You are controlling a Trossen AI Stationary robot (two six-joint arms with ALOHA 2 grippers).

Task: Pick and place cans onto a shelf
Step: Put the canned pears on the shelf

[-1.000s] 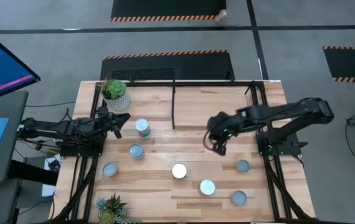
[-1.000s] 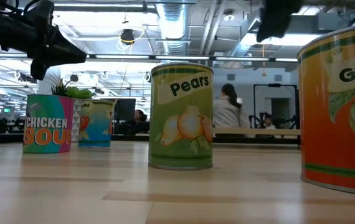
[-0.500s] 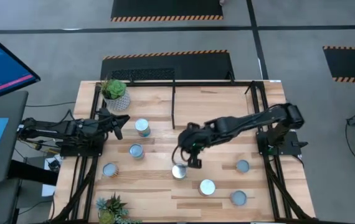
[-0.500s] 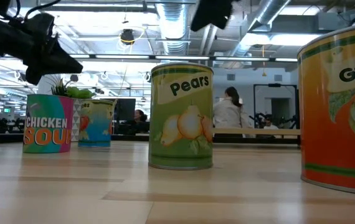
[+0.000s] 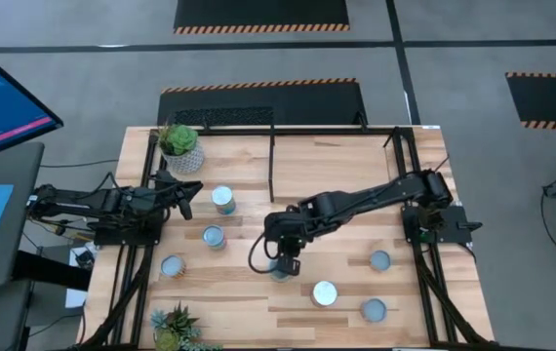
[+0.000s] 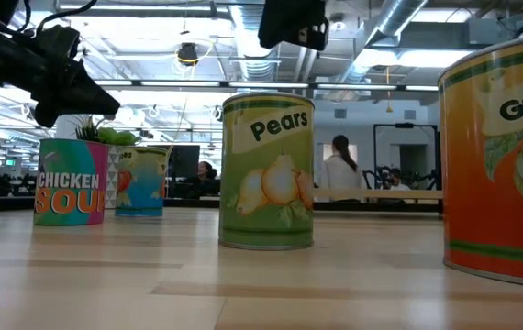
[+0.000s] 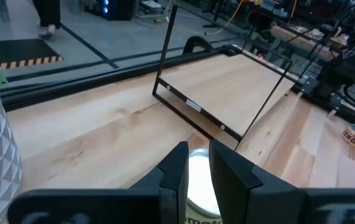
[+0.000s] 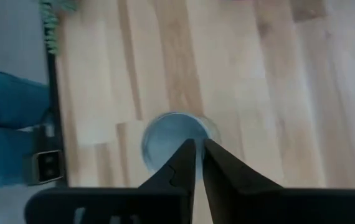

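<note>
Several cans stand upright on the wooden table: one [image 5: 223, 199] just past my left gripper [image 5: 186, 197], others [image 5: 214, 236] [image 5: 172, 265] at the left, and more [image 5: 325, 292] at the near right. My right gripper [image 5: 283, 261] hangs slightly open over a middle can [image 8: 174, 140], apart from it. In the low view it [image 6: 294, 23] hangs above the green Pears can [image 6: 267, 170]. My left gripper [image 7: 197, 149] is slightly open and holds nothing. The shelf [image 5: 337, 161] is the rod-bounded bay at the far side.
Potted plants stand at the far left corner [image 5: 179, 144] and the near left corner [image 5: 174, 327]. Black frame rods [image 5: 273, 166] rise along the table's far part and sides. A pink Chicken Soup can [image 6: 71, 181] and an orange can [image 6: 500, 156] flank the Pears can.
My right gripper has swept from right of centre toward the table's left and near edge, and now hangs over the middle can. The cans stand where they stood.
</note>
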